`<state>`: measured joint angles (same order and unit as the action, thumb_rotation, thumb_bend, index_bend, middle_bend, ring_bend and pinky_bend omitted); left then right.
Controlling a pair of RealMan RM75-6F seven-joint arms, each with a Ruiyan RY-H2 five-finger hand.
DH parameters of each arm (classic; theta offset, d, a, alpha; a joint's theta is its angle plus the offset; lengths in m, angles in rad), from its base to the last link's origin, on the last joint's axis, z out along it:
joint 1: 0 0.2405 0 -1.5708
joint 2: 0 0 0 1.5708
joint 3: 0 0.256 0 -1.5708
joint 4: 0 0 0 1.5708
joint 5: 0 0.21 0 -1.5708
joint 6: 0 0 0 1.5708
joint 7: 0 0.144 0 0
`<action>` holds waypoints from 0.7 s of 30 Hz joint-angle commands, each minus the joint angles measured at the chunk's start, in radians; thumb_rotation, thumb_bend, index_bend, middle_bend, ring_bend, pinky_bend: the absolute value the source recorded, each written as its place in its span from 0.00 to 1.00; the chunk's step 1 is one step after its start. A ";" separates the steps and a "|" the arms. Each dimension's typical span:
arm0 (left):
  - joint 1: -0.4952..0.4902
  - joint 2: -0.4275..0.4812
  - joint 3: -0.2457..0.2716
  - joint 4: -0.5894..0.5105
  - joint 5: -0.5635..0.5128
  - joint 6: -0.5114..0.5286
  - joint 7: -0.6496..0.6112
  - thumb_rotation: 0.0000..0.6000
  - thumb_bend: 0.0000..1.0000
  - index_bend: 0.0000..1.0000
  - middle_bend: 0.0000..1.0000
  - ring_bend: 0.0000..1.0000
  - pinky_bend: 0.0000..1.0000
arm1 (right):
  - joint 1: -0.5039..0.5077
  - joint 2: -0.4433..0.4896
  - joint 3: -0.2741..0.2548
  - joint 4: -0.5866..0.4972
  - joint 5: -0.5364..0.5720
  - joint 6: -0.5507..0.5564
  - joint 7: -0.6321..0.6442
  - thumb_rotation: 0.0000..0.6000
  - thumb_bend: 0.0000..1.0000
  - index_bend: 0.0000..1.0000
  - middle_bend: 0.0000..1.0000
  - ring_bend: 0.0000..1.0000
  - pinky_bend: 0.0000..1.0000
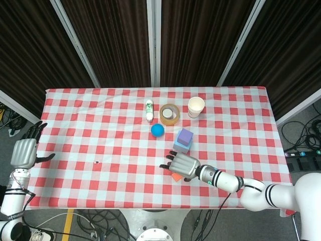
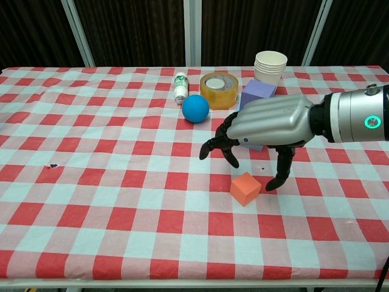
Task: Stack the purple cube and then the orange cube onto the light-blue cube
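Our right hand (image 2: 267, 125) hovers with fingers spread wide, holding nothing, just above the orange cube (image 2: 245, 188) on the near table (image 2: 109, 182). The purple cube (image 1: 185, 136) already sits on the light-blue cube (image 1: 179, 146); we risk nudging that stack.

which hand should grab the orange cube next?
Right. The right robot hand hovers open directly over the orange cube, fingers spread above it. The left robot hand sits at the table's far left edge, well away from every cube.
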<state>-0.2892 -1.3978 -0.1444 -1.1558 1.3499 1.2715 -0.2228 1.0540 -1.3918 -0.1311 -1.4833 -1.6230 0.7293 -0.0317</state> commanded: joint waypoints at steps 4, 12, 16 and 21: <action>-0.003 -0.002 -0.003 0.000 -0.004 -0.005 0.003 1.00 0.11 0.16 0.17 0.13 0.25 | -0.007 -0.012 0.007 0.004 -0.001 -0.014 -0.002 1.00 0.04 0.14 0.41 0.14 0.13; -0.002 -0.001 -0.006 0.000 -0.008 -0.004 0.000 1.00 0.11 0.16 0.17 0.13 0.25 | -0.009 -0.033 0.013 0.028 -0.007 -0.036 -0.005 1.00 0.05 0.14 0.42 0.16 0.13; -0.002 -0.002 -0.005 0.001 -0.007 -0.006 -0.003 1.00 0.11 0.16 0.17 0.13 0.25 | -0.010 -0.042 0.017 0.036 -0.005 -0.048 -0.005 1.00 0.05 0.14 0.43 0.16 0.13; -0.002 -0.003 -0.006 0.004 -0.008 -0.005 -0.006 1.00 0.11 0.16 0.17 0.13 0.25 | -0.008 -0.058 0.026 0.049 -0.004 -0.058 -0.001 1.00 0.05 0.14 0.43 0.17 0.13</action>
<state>-0.2915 -1.4004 -0.1500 -1.1521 1.3422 1.2662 -0.2288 1.0460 -1.4494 -0.1058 -1.4354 -1.6269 0.6720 -0.0329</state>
